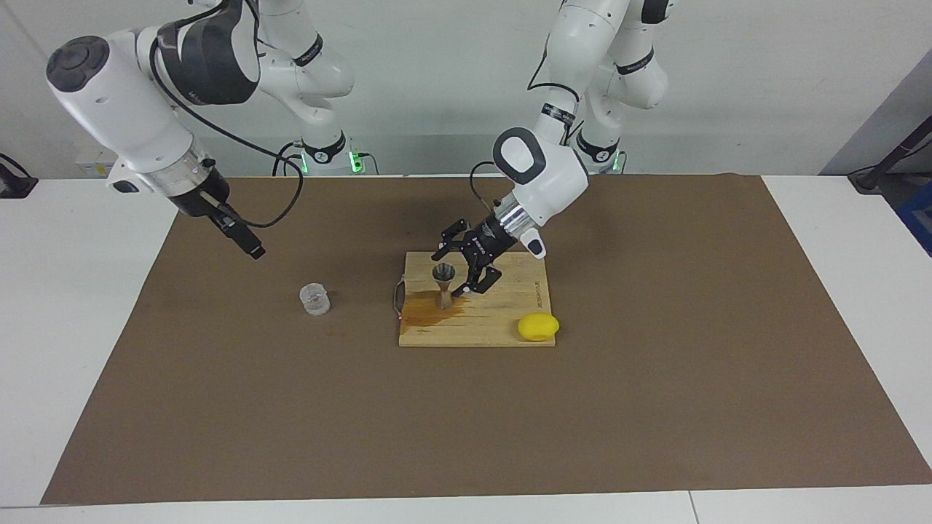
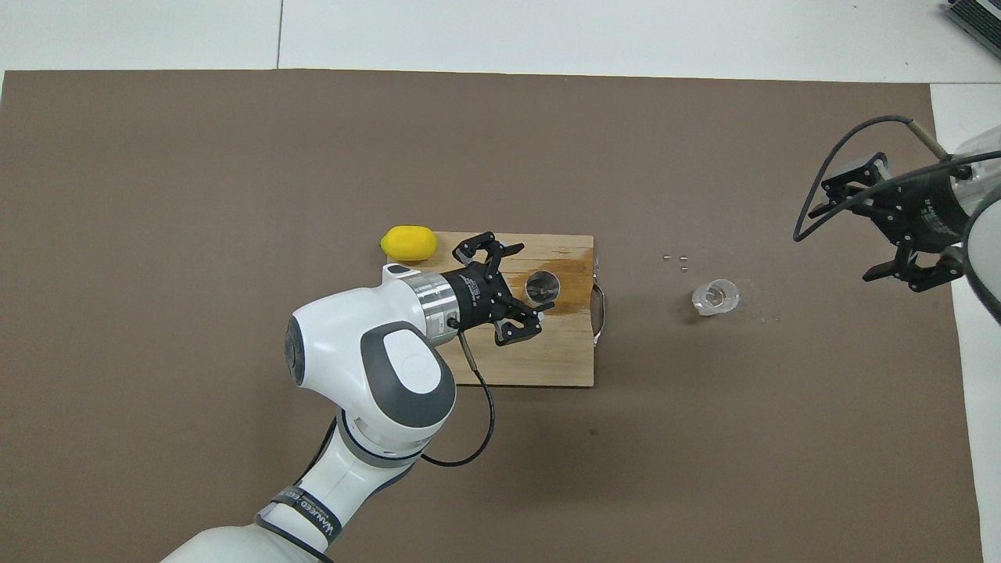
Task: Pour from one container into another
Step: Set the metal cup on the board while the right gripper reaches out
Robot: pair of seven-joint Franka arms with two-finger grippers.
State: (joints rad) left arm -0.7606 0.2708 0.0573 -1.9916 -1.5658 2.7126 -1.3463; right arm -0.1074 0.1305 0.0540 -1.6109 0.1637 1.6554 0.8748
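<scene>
On the brown mat (image 1: 655, 407) we see the steel jigger (image 1: 443, 285) upright on the cutting board (image 1: 502, 320), our left gripper (image 1: 461, 268) spread beside it; the clear cup (image 1: 314, 299) stands upright, right gripper (image 2: 884, 227) released.

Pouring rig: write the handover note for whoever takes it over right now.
Left gripper: open, low over the cutting board, right beside the jigger, holding nothing.
Right gripper: open, raised over the mat at the right arm's end of the table, holding nothing.
Clear cup: upright on the mat, off the board, toward the right arm's end.
Jigger: upright on the board, a brown wet stain spread around its foot.
Lemon: at the board's corner, untouched.
Done: some liquid has reached the board; cup set down.
Left: cannot tell how much is in the jigger; check it.
</scene>
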